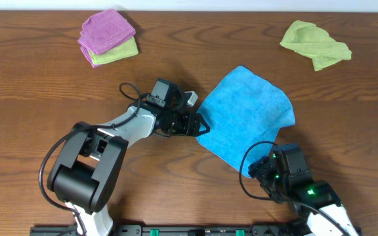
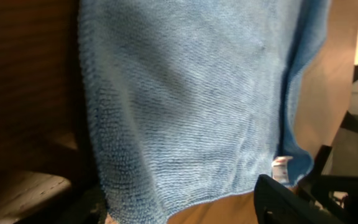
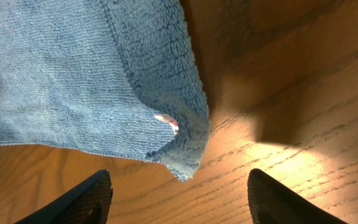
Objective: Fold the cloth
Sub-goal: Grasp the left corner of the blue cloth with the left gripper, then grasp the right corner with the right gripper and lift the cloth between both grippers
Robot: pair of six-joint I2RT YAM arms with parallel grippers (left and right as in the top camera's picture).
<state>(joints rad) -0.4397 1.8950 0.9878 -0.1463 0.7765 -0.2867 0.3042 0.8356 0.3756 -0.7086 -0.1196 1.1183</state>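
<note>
Beside left gripper (image 1: 199,124), cloth (image 1: 248,118) edge, open table (image 1: 38,98) around.

- Four cloths in all, on one worktop (image 1: 31,98).
- One sky-blue cloth (image 1: 245,115).
- One purple cloth (image 1: 107,29), up-left of the sky-blue cloth.
- Two green: a folded light green cloth (image 1: 118,54) up-left of it, and a crumpled light green cloth (image 1: 315,42) up-right.
- Two arms: left end effector (image 1: 200,124) at its left edge, right end effector (image 1: 258,169) at its lower corner.
</note>
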